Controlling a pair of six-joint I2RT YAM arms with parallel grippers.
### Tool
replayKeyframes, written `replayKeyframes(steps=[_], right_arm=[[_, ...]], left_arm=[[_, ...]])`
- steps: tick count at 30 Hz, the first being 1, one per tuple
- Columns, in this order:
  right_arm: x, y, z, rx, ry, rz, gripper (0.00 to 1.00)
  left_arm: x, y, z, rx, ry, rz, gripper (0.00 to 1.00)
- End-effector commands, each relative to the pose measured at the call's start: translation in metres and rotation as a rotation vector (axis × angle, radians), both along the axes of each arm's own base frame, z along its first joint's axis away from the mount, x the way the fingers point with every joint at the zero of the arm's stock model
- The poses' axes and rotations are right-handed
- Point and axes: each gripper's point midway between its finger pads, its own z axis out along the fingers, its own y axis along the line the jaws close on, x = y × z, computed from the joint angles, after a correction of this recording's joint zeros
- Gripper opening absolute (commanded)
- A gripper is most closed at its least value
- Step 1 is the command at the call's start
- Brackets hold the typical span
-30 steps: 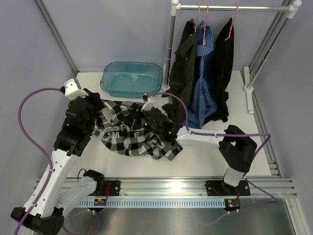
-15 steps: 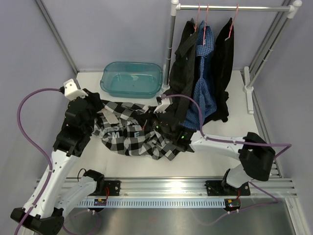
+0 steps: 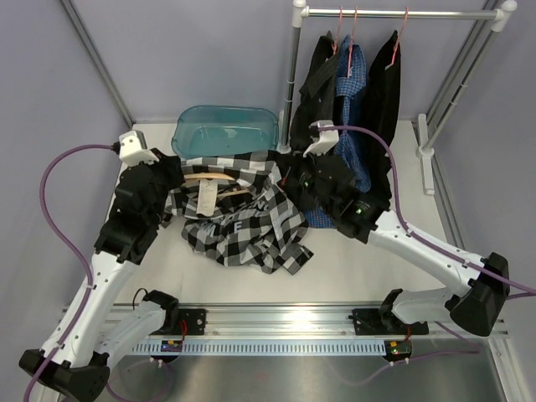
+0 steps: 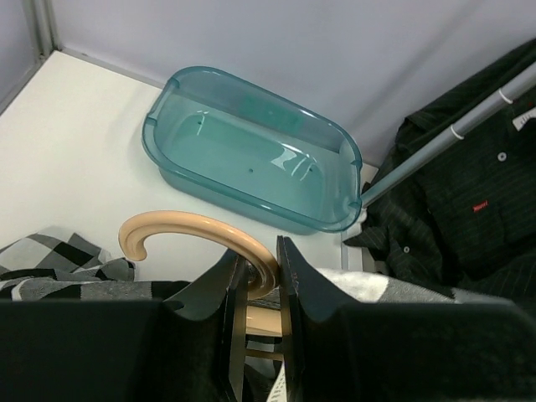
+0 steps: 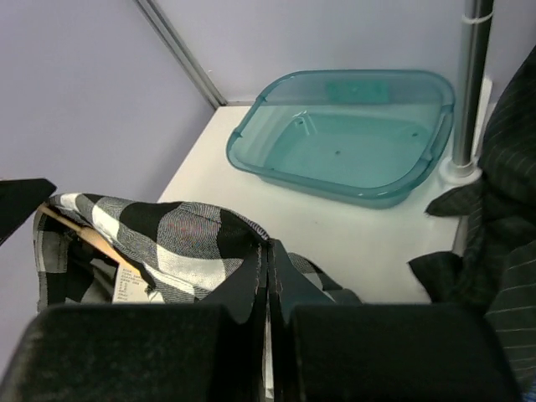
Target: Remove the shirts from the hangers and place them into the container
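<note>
Our left hand [image 4: 261,255] has its jaws drawn narrow around the wooden hanger [image 4: 184,228], pinching it at the base of its hook. It holds the hanger up off the worktop [image 3: 335,276] so the garment has something firm to be pulled against. Our right hand [image 5: 268,251] is closed tight on a fold of the check shirt [image 3: 243,226], with cloth bunched on both sides of the fingertips, and it sits to the right of the hanger. The two hands are apart, which we take as stretching the shirt off the hanger's shoulder.

Most of the shirt lies crumpled on the worktop between the arms. Its far edge is draped over the hanger, so we judge it only partly freed. The container [image 3: 224,136] stands just beyond the shirt, at the far left, and holds nothing. That nearness should make the drop short once the cloth comes loose.

At the far right, two black shirts [image 3: 311,92] and a blue shirt [image 3: 350,84] hang on pink hangers [image 3: 343,33] from the rail [image 3: 402,12], untouched.
</note>
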Motion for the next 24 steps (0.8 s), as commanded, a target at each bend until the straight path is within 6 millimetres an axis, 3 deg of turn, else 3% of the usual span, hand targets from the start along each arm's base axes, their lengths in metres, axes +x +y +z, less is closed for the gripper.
replayKeyframes(steps=[1,4,10,20,24], right_arm=[[0.022,-0.03,0.011,-0.118,-0.015,-0.069,0.0],[0.037,-0.052,0.003,-0.124,0.04,-0.088,0.0],[0.04,-0.081,-0.038,-0.218,0.121,-0.133,0.0],[-0.01,-0.062,-0.138,-0.265,0.337,0.111,0.0],[-0.027,-0.056,-0.128,-0.25,0.329,0.195,0.0]], left_arm=[[0.005,-0.007,0.029,0.031,-0.081,-0.054,0.0],[0.005,-0.007,0.029,0.042,-0.08,-0.052,0.0],[0.001,-0.003,0.034,0.036,-0.113,-0.04,0.0],[-0.008,0.017,0.039,0.023,-0.138,0.058,0.0],[-0.01,0.02,0.043,0.023,-0.155,0.068,0.0]])
